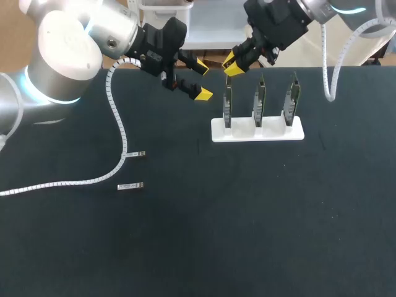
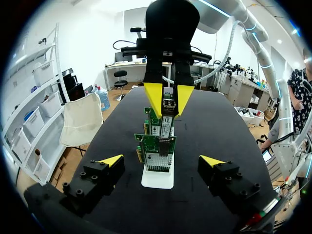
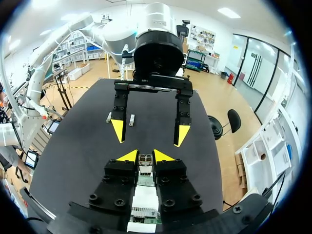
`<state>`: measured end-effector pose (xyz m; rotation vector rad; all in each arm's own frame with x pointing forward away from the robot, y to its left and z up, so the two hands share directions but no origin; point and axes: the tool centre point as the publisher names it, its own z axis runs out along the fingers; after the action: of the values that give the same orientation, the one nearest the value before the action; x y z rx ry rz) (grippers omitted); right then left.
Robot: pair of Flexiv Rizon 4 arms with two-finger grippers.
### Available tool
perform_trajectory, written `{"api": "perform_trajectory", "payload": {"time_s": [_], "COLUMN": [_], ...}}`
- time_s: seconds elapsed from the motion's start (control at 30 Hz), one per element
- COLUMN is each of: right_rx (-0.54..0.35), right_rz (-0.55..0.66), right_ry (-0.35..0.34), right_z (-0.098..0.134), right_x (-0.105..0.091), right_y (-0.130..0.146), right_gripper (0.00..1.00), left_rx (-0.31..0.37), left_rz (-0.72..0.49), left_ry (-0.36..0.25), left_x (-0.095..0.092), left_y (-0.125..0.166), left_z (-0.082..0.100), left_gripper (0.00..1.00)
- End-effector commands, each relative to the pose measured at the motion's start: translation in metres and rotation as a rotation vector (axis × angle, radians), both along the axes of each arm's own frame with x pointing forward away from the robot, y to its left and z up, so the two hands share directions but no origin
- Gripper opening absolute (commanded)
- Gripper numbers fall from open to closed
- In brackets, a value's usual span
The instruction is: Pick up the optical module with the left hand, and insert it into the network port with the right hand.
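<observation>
Right gripper (image 1: 234, 62) grasps the optical module (image 3: 145, 162) above the leftmost network card (image 1: 228, 106) at its 12 o'clock; left gripper (image 1: 201, 79) hangs released at 9 o'clock; insertion seems in hand, needing a straight, aligned downward push.

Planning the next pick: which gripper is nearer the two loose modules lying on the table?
Left. The left gripper, jaws open, hangs on the loose modules' side of the card stand. The right gripper is beyond it, over the stand's leftmost card, shut on an optical module.

Left arm (image 1: 62, 43) and right arm (image 1: 356, 20): silver-white rounded shells, cyan light rings, white spiral-wrapped cables (image 1: 117, 117). Left gripper (image 1: 201, 79), right gripper (image 1: 232, 65): black blocks, socket screws, yellow wedge tips.
</observation>
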<state>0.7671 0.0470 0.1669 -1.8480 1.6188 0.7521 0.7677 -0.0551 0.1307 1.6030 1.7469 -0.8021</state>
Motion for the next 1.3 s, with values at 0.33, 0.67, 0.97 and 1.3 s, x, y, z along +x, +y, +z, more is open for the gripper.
{"api": "perform_trajectory", "payload": {"time_s": [0.33,0.67,0.97,1.3], "right_rx": [0.0,0.009,0.0,-0.006], "right_rz": [-0.016,-0.046,-0.057,-0.062], "right_ry": [-0.003,0.013,0.017,0.022], "right_z": [-0.001,-0.004,-0.009,-0.012], "right_x": [-0.006,-0.001,0.0,0.002], "right_y": [-0.002,-0.002,-0.003,-0.003], "right_gripper": [0.0,0.0,0.0,0.0], "left_rx": [0.003,0.003,0.003,0.003], "left_rz": [0.002,0.002,0.002,0.002], "left_ry": [0.001,0.001,0.001,0.001], "left_x": [0.0,0.0,0.0,0.0], "left_y": [0.0,0.0,0.0,0.0], "left_z": [0.0,0.0,0.0,0.0], "left_gripper": [1.0,1.0,1.0,1.0]}}
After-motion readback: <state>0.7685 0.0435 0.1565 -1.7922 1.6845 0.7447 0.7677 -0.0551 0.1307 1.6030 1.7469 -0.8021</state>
